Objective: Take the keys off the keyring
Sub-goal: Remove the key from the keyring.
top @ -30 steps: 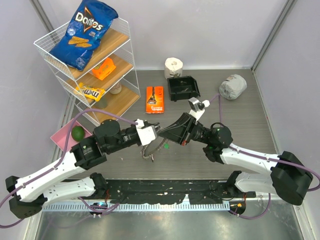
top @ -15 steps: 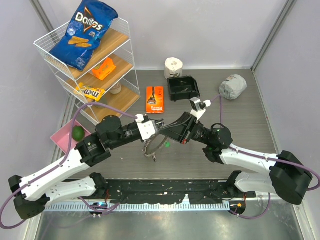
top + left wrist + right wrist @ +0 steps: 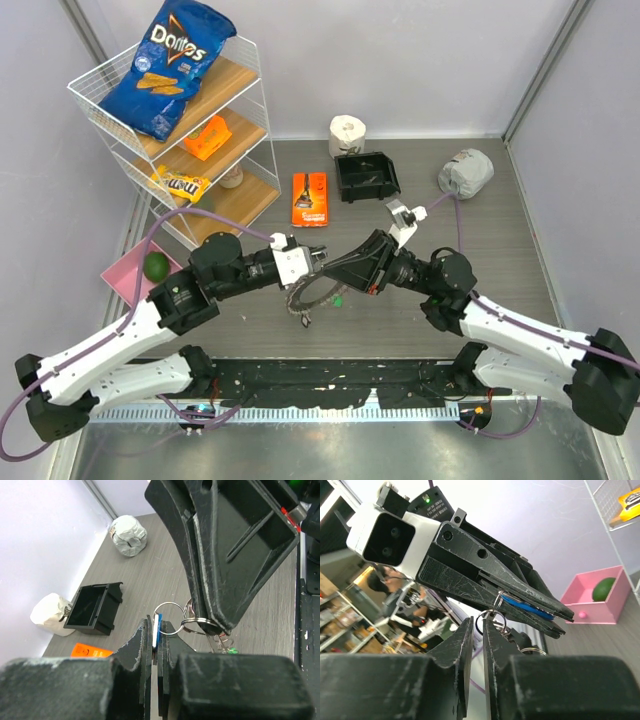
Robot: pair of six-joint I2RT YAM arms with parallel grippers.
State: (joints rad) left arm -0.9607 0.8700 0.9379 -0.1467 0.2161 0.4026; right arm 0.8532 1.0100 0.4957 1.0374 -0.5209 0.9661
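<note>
Tools met in the air on the near side of the bin [image 3: 366, 176]. Left tool [image 3: 156, 632] was clamped on the blue key [image 3: 527, 606], its jaws pressed flat against the plastic head. Right tool [image 3: 477, 626] stood a slit apart with a small ring [image 3: 168, 603] at its mouth; whether it pinched that ring could not be told. Keyring [image 3: 303, 302] hung below both tips, nearer than the bin, seemingly clear of the worktop [image 3: 500, 230]. By the look of it, the bunch was light, hard and slippery, the wire springy, and the dangling keys [image 3: 222, 641] free to swing. Best hold seemed the flat key head, plus the ring's wire close beside it.
</note>
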